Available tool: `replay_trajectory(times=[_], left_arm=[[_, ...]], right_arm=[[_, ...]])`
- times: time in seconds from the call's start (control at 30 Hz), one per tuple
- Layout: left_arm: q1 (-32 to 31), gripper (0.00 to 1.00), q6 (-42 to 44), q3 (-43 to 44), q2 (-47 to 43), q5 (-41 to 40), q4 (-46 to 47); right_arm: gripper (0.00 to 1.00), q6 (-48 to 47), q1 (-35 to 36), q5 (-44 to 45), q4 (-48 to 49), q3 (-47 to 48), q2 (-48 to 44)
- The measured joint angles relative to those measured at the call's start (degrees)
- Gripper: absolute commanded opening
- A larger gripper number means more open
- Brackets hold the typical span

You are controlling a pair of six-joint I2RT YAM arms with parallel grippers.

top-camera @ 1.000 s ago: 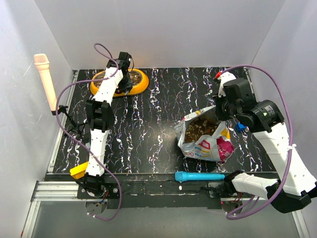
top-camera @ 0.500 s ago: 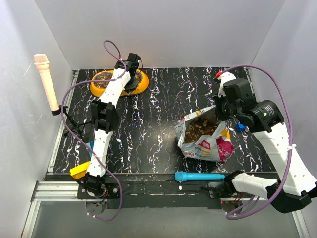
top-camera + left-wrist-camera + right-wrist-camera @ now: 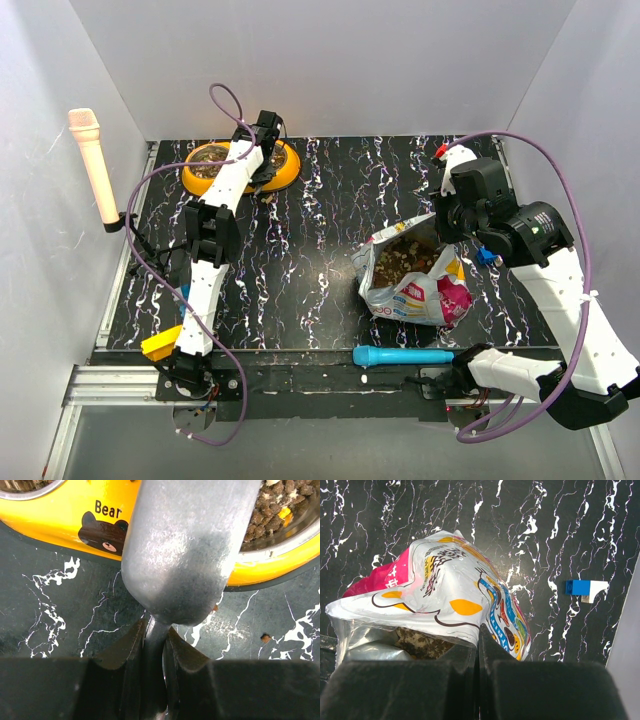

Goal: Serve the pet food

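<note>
On a black, white-veined bench (image 3: pixel 300 250), an orange double bowl (image 3: pixel 60 515) with a bear logo is seen at the back, left of centre. The left end effector (image 3: pixel 155 636) is closed on the thin handle of a grey metal scoop (image 3: pixel 185 545), whose rounded back is held over the bowl's near rim and partly over its right steel cup (image 3: pixel 300 536). The pet food (image 3: pixel 270 510), small brown kibble with a few pale and orange bits, is seen heaped in that cup. A stray piece (image 3: pixel 265 638) lies on the bench just beside the bowl. Towards the right of the bench, a silvery pouch (image 3: pixel 465 585) printed in blue, yellow and magenta lies with its mouth open, and more kibble is visible inside it. The right end effector (image 3: pixel 479 632) is closed on the pouch's upper edge. A small blue and white block (image 3: pixel 580 587) lies near the pouch, by the right wall.
</note>
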Motion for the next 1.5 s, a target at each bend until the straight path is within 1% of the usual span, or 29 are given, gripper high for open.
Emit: replay_trajectory(times=[0.43,0.77,1.07,1.27,1.43,1.5], left_arm=[[-0.4,0.00,2.0,0.4,0.0,-4.0,-0.5],[-2.4,0.00,2.8,0.4,1.0,-8.1,-0.5],[-2.7,0.00,3.3,0.4,0.9,-9.3,-0.8],[-1.9,0.00,2.4,0.6,0.8,-5.3,-0.4],[0.8,0.00,0.1,0.2,-0.3,2.3,-0.1],[2.5,0.00,-1.0,-1.5,-1.5,5.9,0.3]], right_arm=[[0.01,0.1,0.0,-0.2,0.0,0.0,0.0],[0.01,0.1,0.0,-0.2,0.0,0.0,0.0],[0.01,0.1,0.0,-0.4,0.0,0.0,0.0],[0.01,0.1,0.0,-0.4,0.0,0.0,0.0],[0.01,0.1,0.0,-0.4,0.0,0.0,0.0],[0.01,0.1,0.0,-0.5,0.0,0.0,0.0]])
